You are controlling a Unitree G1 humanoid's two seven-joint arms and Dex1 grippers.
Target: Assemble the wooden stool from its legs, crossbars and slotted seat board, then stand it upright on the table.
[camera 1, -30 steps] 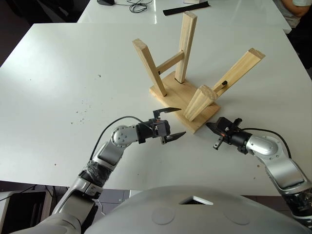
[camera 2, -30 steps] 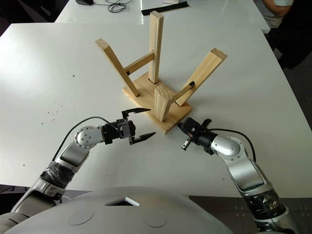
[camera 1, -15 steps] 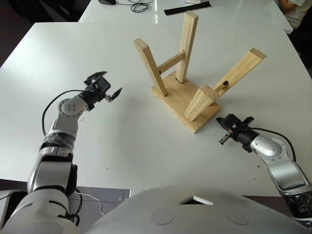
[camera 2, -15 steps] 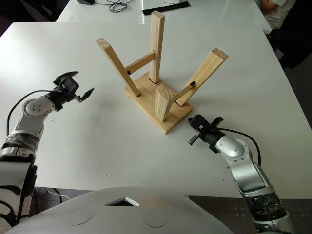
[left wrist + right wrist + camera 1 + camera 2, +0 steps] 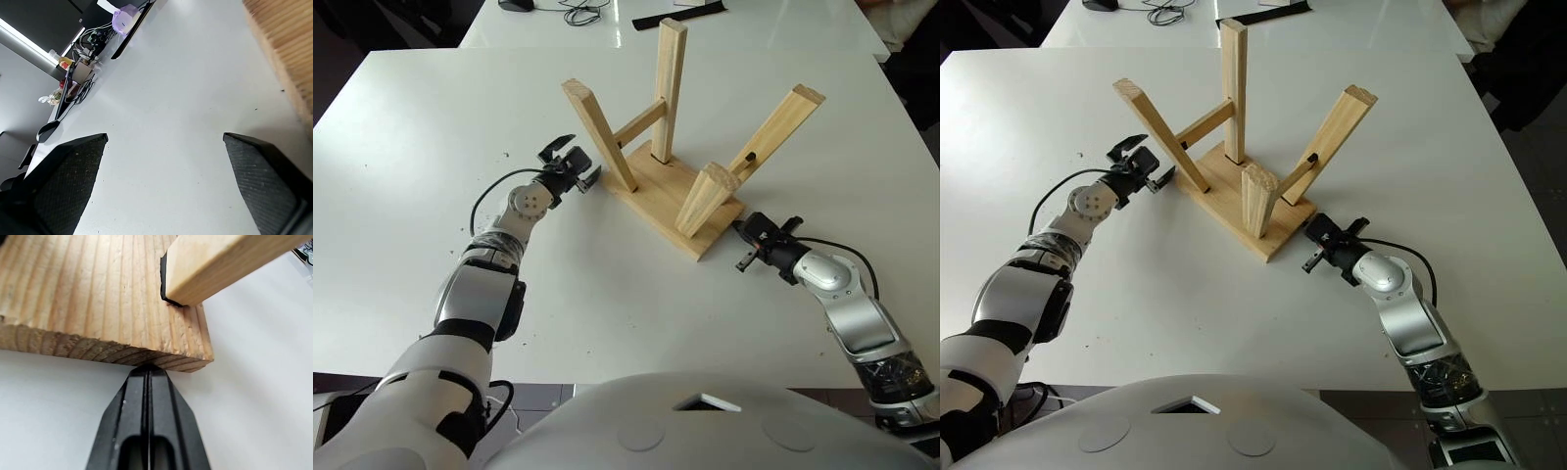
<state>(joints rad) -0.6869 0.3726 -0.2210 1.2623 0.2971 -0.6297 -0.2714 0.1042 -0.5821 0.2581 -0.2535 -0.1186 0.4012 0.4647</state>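
Wooden stool (image 5: 663, 196) stands upturned at centre of the head view, legs up. The left gripper (image 5: 578, 164) gapes at its left edge, and the right gripper (image 5: 749, 235) sits at its lower-right corner.

Left wrist view: the seat board (image 5: 288, 63) lies upper right of the spread fingers (image 5: 68, 186).

Right wrist view: the fingertips (image 5: 146, 391), pinched together and holding nothing, touch the board's corner.

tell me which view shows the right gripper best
The right wrist view: the right gripper is close up, fingers shut together, tips at the edge of the seat board near a corner. Both eye views show it small, beside the board's near corner.
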